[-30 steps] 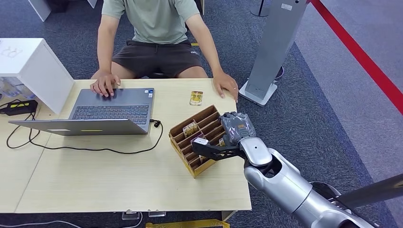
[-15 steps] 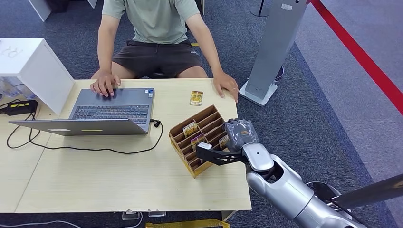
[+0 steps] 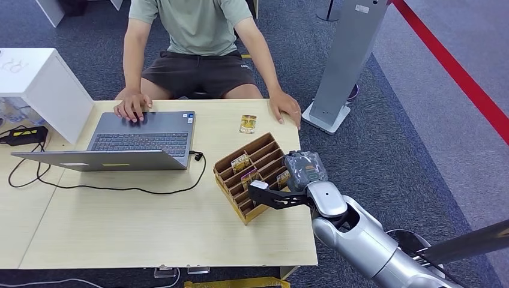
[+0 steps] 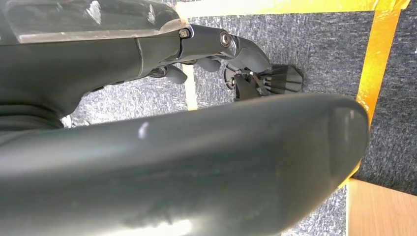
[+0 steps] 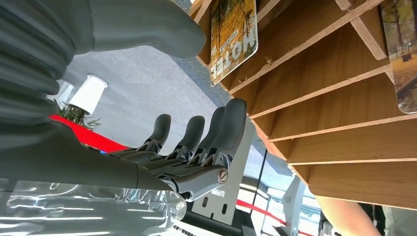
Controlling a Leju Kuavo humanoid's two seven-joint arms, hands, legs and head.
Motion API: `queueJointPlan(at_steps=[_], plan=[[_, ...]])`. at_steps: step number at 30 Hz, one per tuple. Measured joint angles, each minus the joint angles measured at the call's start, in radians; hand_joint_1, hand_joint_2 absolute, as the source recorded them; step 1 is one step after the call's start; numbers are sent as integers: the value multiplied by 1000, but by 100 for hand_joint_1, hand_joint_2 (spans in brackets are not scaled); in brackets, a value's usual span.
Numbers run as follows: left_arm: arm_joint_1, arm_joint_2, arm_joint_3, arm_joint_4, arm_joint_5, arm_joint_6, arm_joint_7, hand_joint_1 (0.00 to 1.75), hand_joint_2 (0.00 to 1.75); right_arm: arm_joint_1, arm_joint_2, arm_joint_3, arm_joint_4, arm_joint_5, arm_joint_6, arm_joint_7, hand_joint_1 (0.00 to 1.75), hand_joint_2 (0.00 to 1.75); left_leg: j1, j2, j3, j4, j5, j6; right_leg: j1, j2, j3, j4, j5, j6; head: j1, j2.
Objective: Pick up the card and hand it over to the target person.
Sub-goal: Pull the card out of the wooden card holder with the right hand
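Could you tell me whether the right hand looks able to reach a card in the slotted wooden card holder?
Probably yes: the right hand is open beside the slotted wooden card holder, with nothing between its fingers and the cards.

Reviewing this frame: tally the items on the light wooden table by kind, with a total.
Grey open laptop: 1
Brown slotted wooden card holder: 1
Picture cards: 4 visible, namely one flat on the table and three in the holder
Black cable: 1
White box: 1
Small black device with a yellow label: 1
Total: 9
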Motion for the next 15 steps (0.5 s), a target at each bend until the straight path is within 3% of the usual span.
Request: queueJointPlan(at_steps=[15], plan=[[2, 0, 15, 0, 15, 2, -2, 0, 0, -15, 21, 38, 42, -10, -3, -21, 81, 175, 0, 1, 0, 0, 0, 0, 0, 1, 0, 0, 0, 0, 0, 0]])
